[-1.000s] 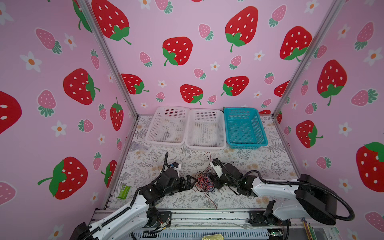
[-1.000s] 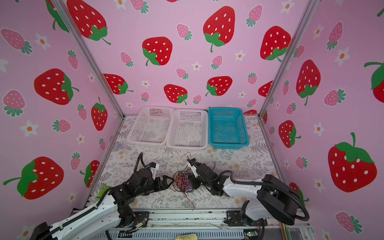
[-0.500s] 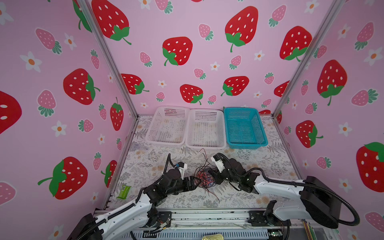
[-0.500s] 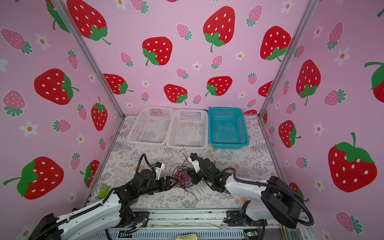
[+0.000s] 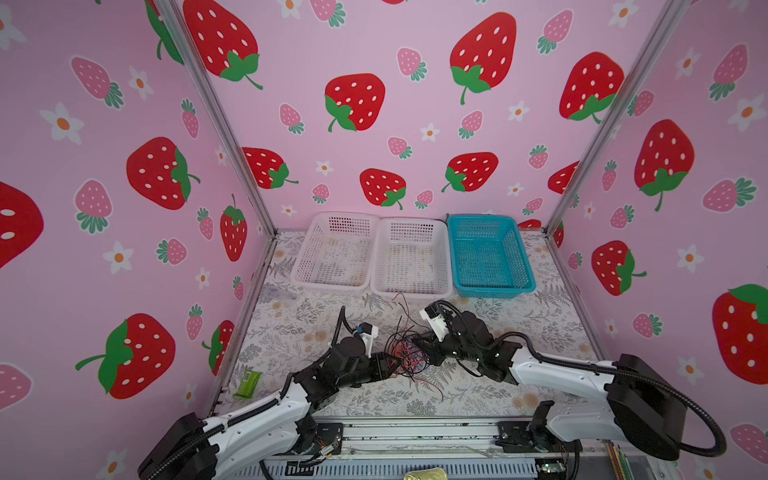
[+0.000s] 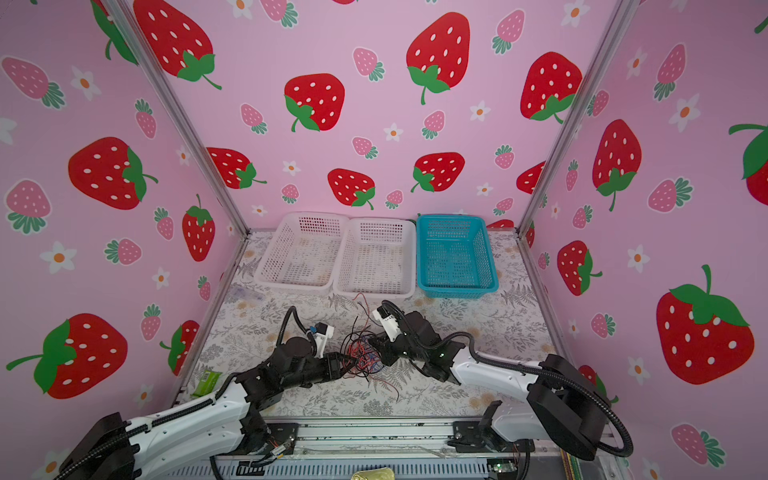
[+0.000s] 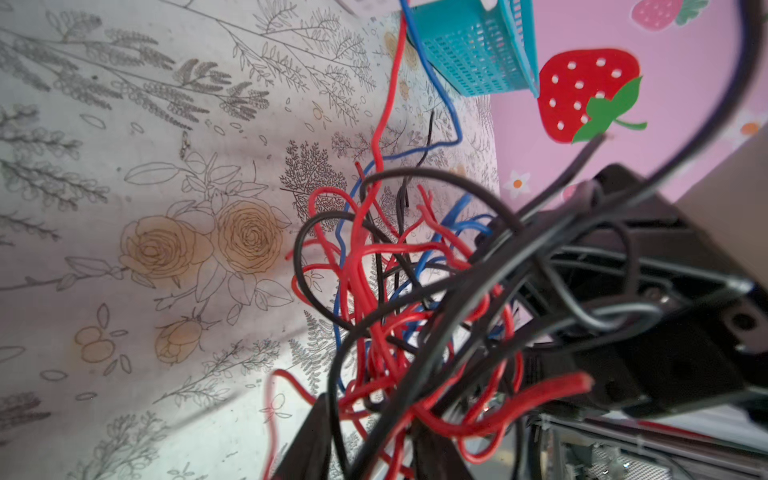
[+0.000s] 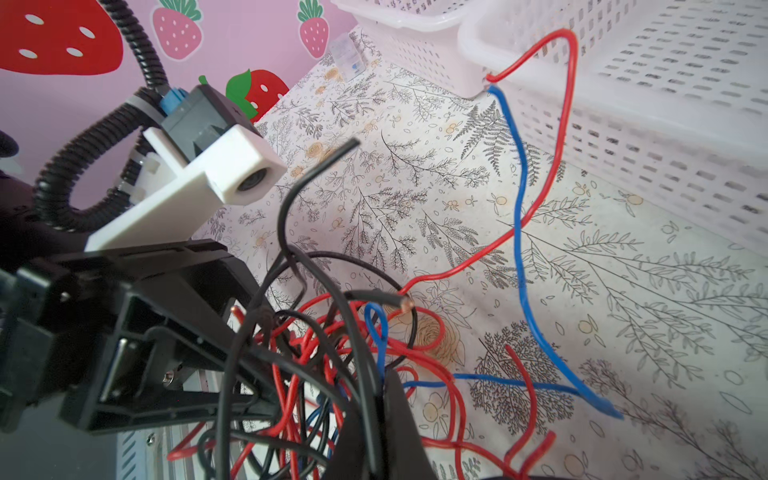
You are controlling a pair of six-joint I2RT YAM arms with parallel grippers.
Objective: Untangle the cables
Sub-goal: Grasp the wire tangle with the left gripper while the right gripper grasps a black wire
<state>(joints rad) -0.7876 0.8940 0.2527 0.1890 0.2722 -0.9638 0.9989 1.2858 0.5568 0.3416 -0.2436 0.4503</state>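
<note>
The cables (image 5: 405, 357) sat tangled on the counter (image 5: 291, 332), six o'clock of the middle white basket (image 5: 409, 292), right pincer (image 5: 420, 349) pinching strands, left pincer (image 5: 390, 366) state unclear. Hard pulling might tighten knots.

No word, number or brand can be read anywhere. The green packet (image 5: 248, 383) at the lower left of both top views carries pale print, too small to make out. The small clear packet (image 8: 348, 56) beside a white basket (image 8: 409, 50) bears a label with bluish marks, too blurred to read. The pink walls (image 5: 395, 50) carry only strawberry and flower pictures.
</note>
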